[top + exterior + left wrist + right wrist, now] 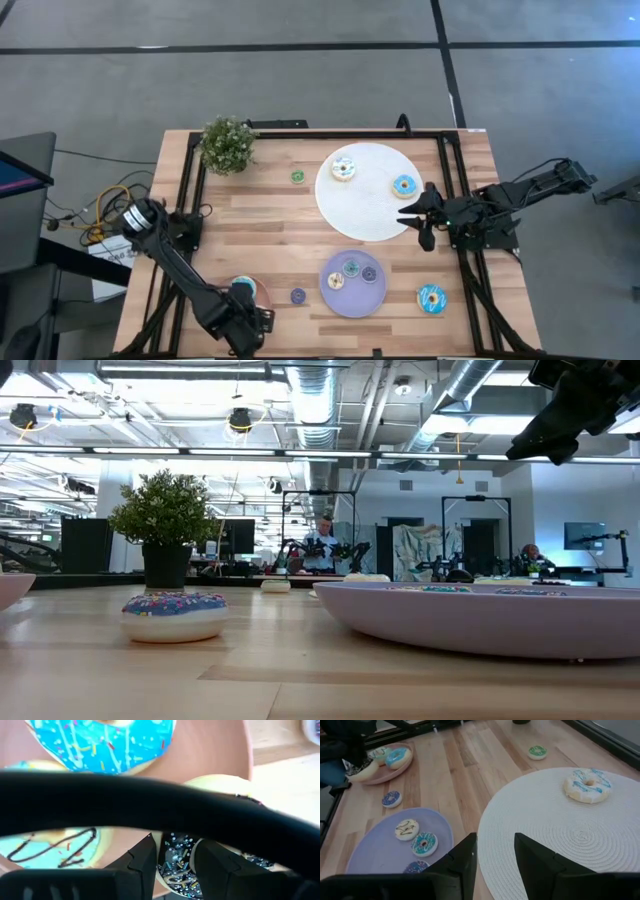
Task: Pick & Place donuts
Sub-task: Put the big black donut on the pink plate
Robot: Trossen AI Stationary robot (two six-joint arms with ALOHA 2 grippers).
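The left gripper [176, 844] is over the pink plate [210, 750] and is clenched on the chocolate donut [177, 870]. Its two fingers [142, 865] press one side of the ring from both sides, so the opening is only as wide as that part of the donut. In the right wrist view this donut looks tilted at the plate's edge. I judge the step to be putting it down on the plate. To do this well, the claw should go straight down and slowly, because a ring held by one side can swing or slip. It should also avoid the blue donut [100, 745] just beyond the fingertips and the pale blue donut [50, 845] beside them. The right gripper [495, 847] waits above the edge of the white mat [560, 835], with its fingers apart and nothing between them.
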